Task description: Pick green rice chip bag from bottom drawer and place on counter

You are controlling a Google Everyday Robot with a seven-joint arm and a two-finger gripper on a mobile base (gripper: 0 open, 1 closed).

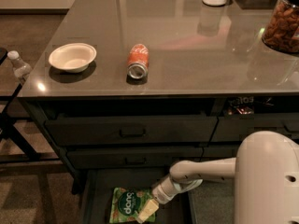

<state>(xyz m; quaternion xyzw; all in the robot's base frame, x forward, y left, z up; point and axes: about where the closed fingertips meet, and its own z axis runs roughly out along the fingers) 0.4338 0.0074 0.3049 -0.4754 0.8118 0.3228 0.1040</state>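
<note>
**Gripper (147, 210) at bag in open bottom drawer (100, 185)**

The drawer stood pulled out at lower centre of the frame. The green rice chip bag (125, 203) lay flat inside it, logo up. The gripper sat over the bag's lower right corner; it was open and did not hold the bag. On the counter (187, 55) above, a red soda can (138, 61) lay on its side near a white bowl (72, 56).
</note>
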